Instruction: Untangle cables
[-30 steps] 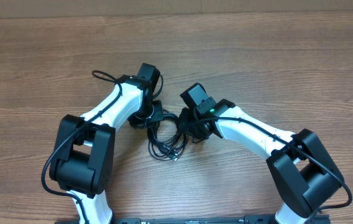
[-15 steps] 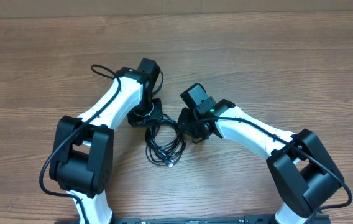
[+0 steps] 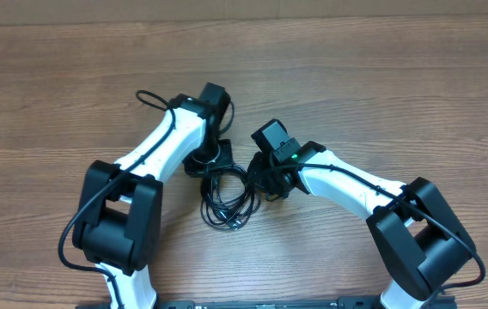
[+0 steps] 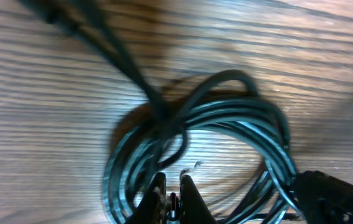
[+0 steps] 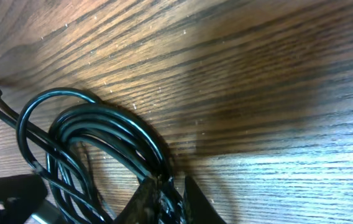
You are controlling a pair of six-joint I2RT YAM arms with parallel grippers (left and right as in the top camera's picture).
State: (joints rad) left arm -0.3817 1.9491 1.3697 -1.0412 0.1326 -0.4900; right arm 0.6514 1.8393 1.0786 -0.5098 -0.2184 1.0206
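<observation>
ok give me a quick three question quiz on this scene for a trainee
1. True or false: the cables hang off the edge of the table.
2. Which claw is closed on them? A) both the left claw and the right claw B) only the right C) neither
3. Fill in: the cables are wound in ____, not stretched out straight.
Key: 1 false, they lie near the middle. 2 B. 3 loops.
</observation>
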